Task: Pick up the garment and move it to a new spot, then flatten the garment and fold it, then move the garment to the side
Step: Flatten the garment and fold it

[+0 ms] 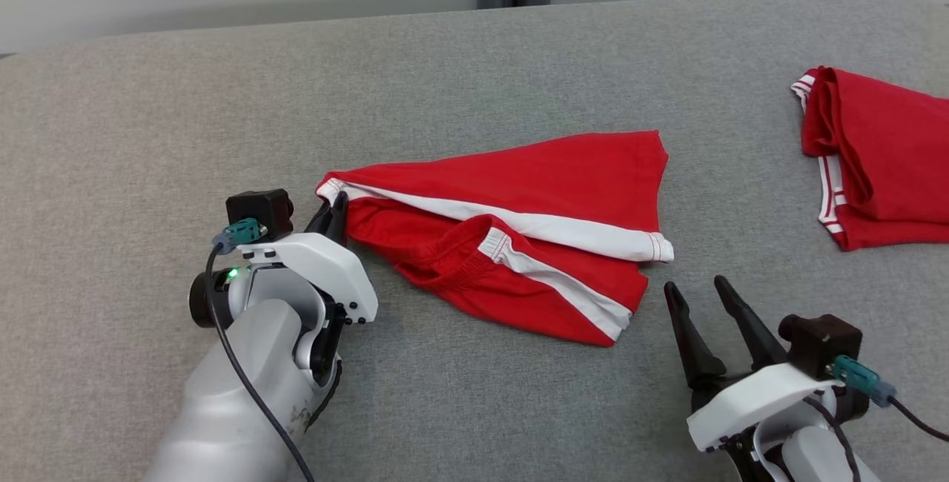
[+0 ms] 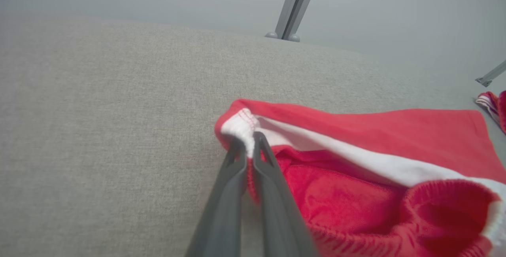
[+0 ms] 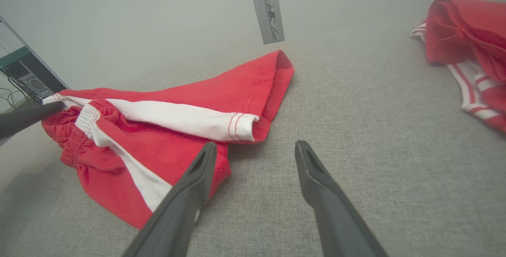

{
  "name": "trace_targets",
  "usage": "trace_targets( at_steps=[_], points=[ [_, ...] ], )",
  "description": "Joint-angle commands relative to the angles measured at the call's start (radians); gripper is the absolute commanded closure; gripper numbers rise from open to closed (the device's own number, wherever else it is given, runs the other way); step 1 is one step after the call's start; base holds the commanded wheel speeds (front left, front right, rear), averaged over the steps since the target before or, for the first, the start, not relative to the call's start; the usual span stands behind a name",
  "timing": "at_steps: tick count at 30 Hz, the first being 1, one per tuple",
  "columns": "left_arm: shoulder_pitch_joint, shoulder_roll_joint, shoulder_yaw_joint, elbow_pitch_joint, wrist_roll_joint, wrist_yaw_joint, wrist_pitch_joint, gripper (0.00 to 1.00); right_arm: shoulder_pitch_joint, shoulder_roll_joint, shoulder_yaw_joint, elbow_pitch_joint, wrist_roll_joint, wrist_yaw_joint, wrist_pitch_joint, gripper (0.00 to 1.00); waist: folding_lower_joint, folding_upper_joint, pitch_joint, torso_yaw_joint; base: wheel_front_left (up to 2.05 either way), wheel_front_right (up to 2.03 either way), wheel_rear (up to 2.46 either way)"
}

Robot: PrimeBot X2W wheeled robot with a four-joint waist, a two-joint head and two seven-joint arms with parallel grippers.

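Head view: shows red garment (image 1: 519,193) rumpled mid grey table (image 1: 148,96), w/ L gripper (image 1: 335,209) clamped on its 9 o'clock corner. R gripper (image 1: 700,296) at garment's 4 o'clock, spread wide, holding nothing. Second red garment (image 1: 875,156) at 2 o'clock, well apart.

L wrist view: fingers (image 2: 233,178) pinched tight on white hem.

R wrist view: fingers (image 3: 316,178) wide apart, garment (image 3: 221,91) at 10 o'clock of tips.
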Motion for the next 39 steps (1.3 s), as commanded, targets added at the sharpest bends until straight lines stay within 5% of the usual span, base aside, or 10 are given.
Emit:
trace_targets(
  at_steps=[1,17,18,19,20,24,30,39],
  points=[
    [-0.002,0.006,-0.007,-0.009,-0.011,-0.009,-0.009,1.0,-0.034,-0.017,0.029,0.06,0.033,0.0,-0.005,0.0,0.0,0.0,0.0,0.012,0.0,0.0,0.0],
    [-0.017,0.006,-0.047,-0.046,-0.025,-0.022,-0.027,1.0,-0.182,-0.03,0.132,0.201,0.168,0.0,-0.005,0.0,0.0,0.0,0.004,0.038,0.0,0.0,0.0],
    [-0.017,0.006,-0.05,-0.047,-0.024,-0.023,-0.025,1.0,-0.189,-0.031,0.139,0.218,0.174,0.0,-0.005,0.13,0.0,0.0,0.004,0.04,0.0,0.0,0.0],
    [-0.019,0.006,-0.053,-0.049,-0.025,-0.023,-0.025,1.0,-0.197,-0.032,0.146,0.234,0.182,0.0,-0.005,0.5,0.0,0.0,0.004,0.042,0.0,0.0,0.0],
    [-0.021,0.006,-0.058,-0.052,-0.026,-0.024,-0.022,1.0,-0.216,-0.036,0.169,0.264,0.192,0.0,-0.005,1.0,0.0,0.0,0.004,0.046,0.0,0.0,0.0],
    [-0.018,0.006,-0.063,-0.058,-0.029,-0.03,-0.023,1.0,-0.237,-0.048,0.178,0.271,0.216,0.0,-0.005,1.0,0.0,0.0,0.004,0.05,0.0,0.0,0.0],
    [-0.009,0.032,-0.072,-0.111,-0.036,-0.103,-0.037,1.0,-0.228,-0.078,0.122,0.18,0.217,0.0,-0.005,1.0,0.0,0.0,-0.021,0.039,0.0,0.0,0.0],
    [0.027,0.128,-0.07,-0.319,-0.101,-0.154,0.004,1.0,-0.229,-0.126,-0.008,-0.031,0.182,0.0,-0.005,1.0,0.0,0.0,-0.088,0.006,0.0,0.0,0.0]
  ],
)
